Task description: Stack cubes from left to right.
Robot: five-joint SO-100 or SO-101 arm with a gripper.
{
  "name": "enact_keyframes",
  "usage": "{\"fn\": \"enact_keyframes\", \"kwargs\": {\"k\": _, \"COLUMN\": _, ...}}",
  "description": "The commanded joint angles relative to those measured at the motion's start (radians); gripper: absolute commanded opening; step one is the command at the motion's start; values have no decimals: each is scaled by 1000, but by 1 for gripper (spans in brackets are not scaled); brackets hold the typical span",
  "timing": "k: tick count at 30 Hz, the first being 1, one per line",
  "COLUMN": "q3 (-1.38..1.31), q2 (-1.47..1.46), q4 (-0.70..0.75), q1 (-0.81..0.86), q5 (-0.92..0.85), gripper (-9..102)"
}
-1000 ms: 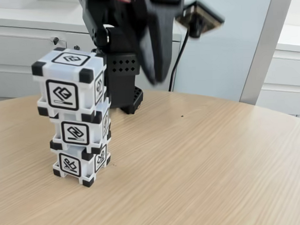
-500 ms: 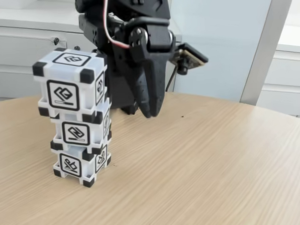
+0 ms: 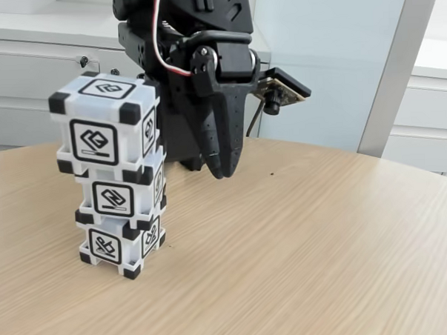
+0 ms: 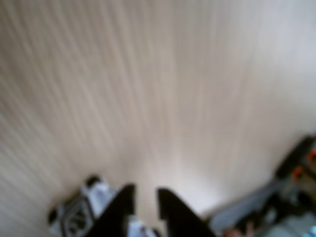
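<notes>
Already the three cubes [image 3: 114, 174] are seen stacked in one upright tower on the wooden table [image 3: 301, 246], toward the left of the fixed view, and the tower lies at about nine o'clock from the gripper [image 3: 221, 170], just beside it but not touched. The gripper is hung fingertips-down above the table from the black arm [image 3: 181, 50], nothing is held between its fingers, and a narrow gap is shown in the wrist view [image 4: 144, 195]. Judged from this, no cube is left to be fetched.

A matte black plastic arm [image 3: 182, 65] with tapering pointed jaws, a red-and-white cable, and a wrist-mounted camera board [image 3: 281, 89].
</notes>
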Motion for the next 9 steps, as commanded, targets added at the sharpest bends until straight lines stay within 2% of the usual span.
{"fn": "enact_keyframes", "kwargs": {"k": 1, "q3": -5, "q2": 2, "q4": 5, "q1": 8, "q5": 8, "gripper": 0}}
{"fn": "enact_keyframes", "kwargs": {"k": 9, "q3": -6, "q2": 2, "q4": 6, "q1": 8, "q5": 9, "gripper": 0}}
